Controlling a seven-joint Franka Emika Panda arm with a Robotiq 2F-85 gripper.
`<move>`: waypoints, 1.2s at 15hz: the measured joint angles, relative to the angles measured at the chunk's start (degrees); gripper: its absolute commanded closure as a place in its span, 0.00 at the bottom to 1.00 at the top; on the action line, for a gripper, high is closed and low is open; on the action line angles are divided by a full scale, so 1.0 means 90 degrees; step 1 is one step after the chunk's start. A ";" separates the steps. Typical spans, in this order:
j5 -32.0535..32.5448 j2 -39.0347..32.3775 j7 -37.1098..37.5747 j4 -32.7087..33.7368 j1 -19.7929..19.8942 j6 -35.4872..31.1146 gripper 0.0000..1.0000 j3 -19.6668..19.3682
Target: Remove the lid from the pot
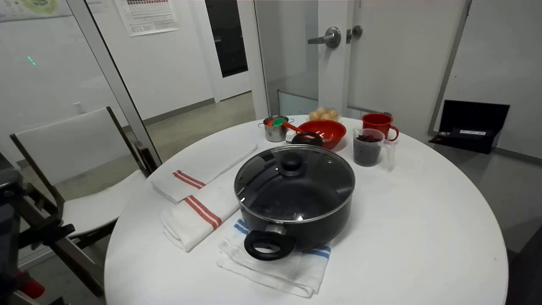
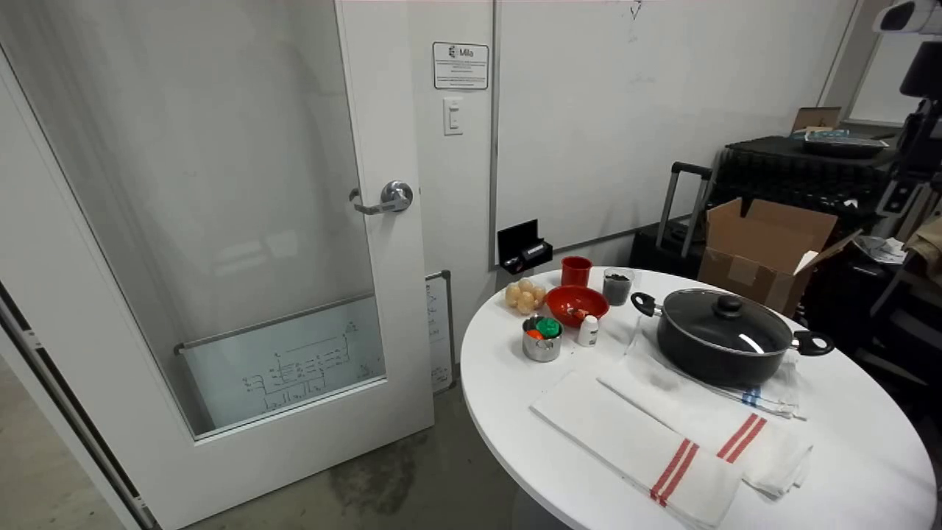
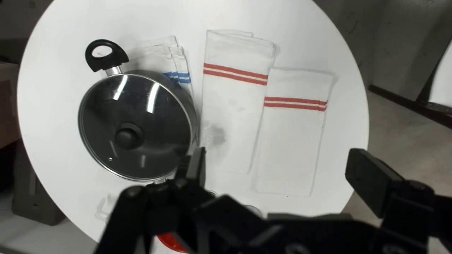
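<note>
The pot [image 1: 326, 233] is large, black and round, and stands upright partly on a folded towel. The lid [image 1: 298, 192], clear glass with a metal rim and black knob, sits on the pot. Both also show in an exterior view, the lid [image 2: 706, 313] on the pot [image 2: 699, 361]. In the wrist view the lid [image 3: 159, 130] and pot [image 3: 186, 100] are at left, seen from above. My gripper [image 3: 277, 153] is wide open with nothing between its fingers. It is high above the table, over the red-striped towels, right of the pot. Its left finger overlaps the pot's edge in that view.
Red-striped towels [image 3: 233, 106] lie beside the pot, and a blue-striped towel [image 1: 292, 271] is under it. A red bowl [image 2: 565, 300], red mug [image 1: 377, 121], measuring cup [image 1: 366, 152], small metal pot [image 2: 541, 348] and white bottle [image 2: 588, 333] stand near the table [image 1: 423, 237] edge.
</note>
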State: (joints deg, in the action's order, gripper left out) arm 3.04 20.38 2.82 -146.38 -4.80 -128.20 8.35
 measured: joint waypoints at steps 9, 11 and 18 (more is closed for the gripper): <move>0.0174 -0.2144 -0.0323 0.0664 0.0784 -0.1520 0.00 -0.0951; -0.0090 -0.2744 -0.0584 0.1026 0.0864 -0.1708 0.00 -0.1096; -0.0690 -0.4553 -0.1066 0.2541 0.1388 -0.1739 0.00 -0.1212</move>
State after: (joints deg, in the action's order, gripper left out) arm -3.17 -20.60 -6.78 -123.51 7.69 -143.85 -2.56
